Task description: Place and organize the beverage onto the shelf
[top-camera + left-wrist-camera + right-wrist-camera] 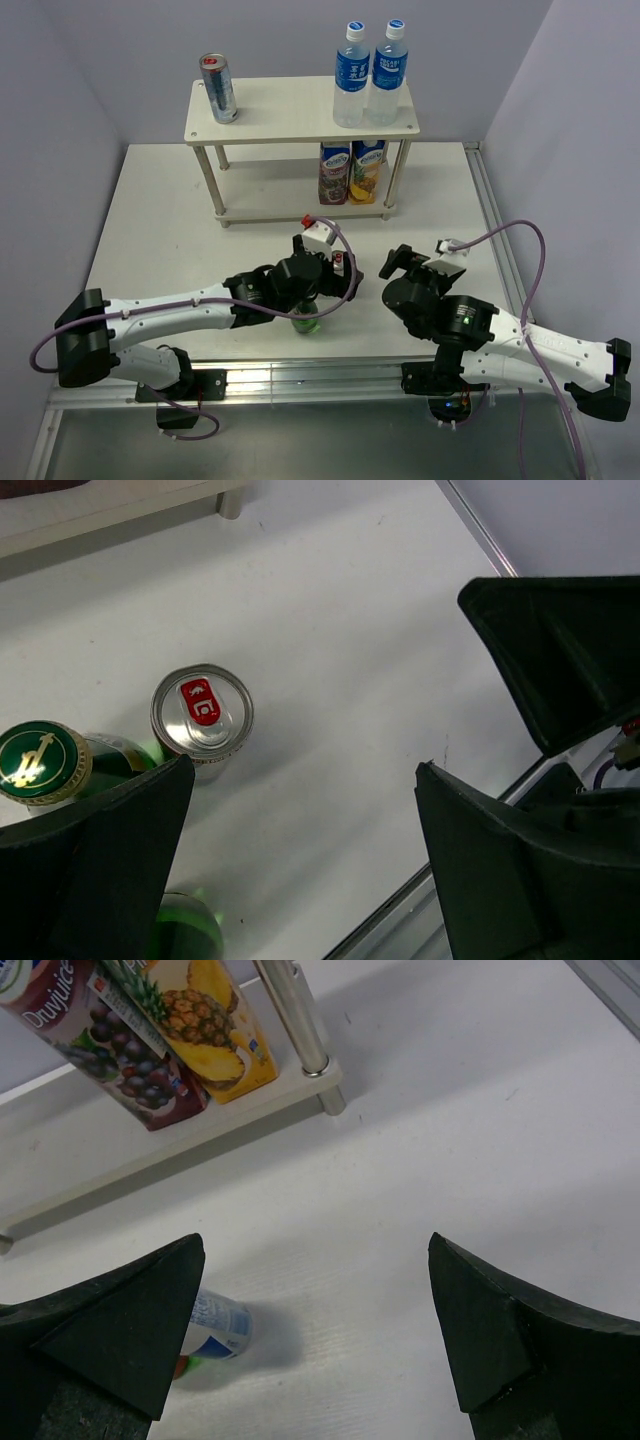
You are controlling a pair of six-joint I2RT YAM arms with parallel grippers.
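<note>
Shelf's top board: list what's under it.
A grape juice carton and a pineapple juice carton stand on the lower board, right end. The top board covers the rest.

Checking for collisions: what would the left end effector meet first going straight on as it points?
The left end effector would likely meet bare table first, though the silver can and green bottle stand close by one finger; depth is unclear.

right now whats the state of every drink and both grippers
left gripper: open, holding nothing
right gripper: open, holding nothing
silver can: upright, tab unopened, not yet shelved
green bottle: upright, capped, not yet shelved
shelf can: upright on the top tier of the shelf
water bottles: upright, capped, side by side on the top tier
juice cartons: standing side by side on the lower tier
</note>
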